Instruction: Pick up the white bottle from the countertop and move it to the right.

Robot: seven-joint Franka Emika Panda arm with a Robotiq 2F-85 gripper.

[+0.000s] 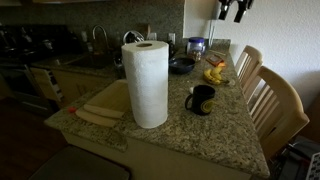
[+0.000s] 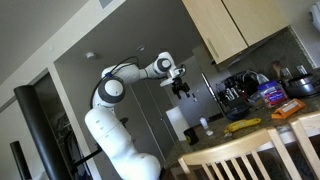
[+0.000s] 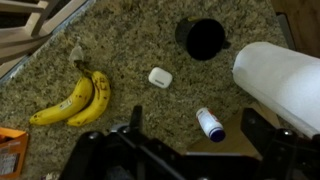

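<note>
The white bottle (image 3: 209,123) is small, with a dark blue cap and a label. It rests on the speckled granite countertop (image 3: 120,45) next to the paper towel roll; I cannot tell whether it stands or lies. In the wrist view it sits between my gripper's (image 3: 195,132) two dark fingers, far below them. The gripper is open and empty, high above the counter in both exterior views (image 1: 236,8) (image 2: 182,90). In an exterior view the countertop (image 1: 215,125) shows, but the roll hides the bottle.
A tall paper towel roll (image 1: 149,82) (image 3: 283,82) stands by the bottle. A black mug (image 1: 201,98) (image 3: 203,38), two bananas (image 3: 76,100) (image 1: 214,73), a small white rounded case (image 3: 160,77) and a blue-topped jar (image 1: 196,45) are on the counter. Wooden chairs (image 1: 270,95) line one edge.
</note>
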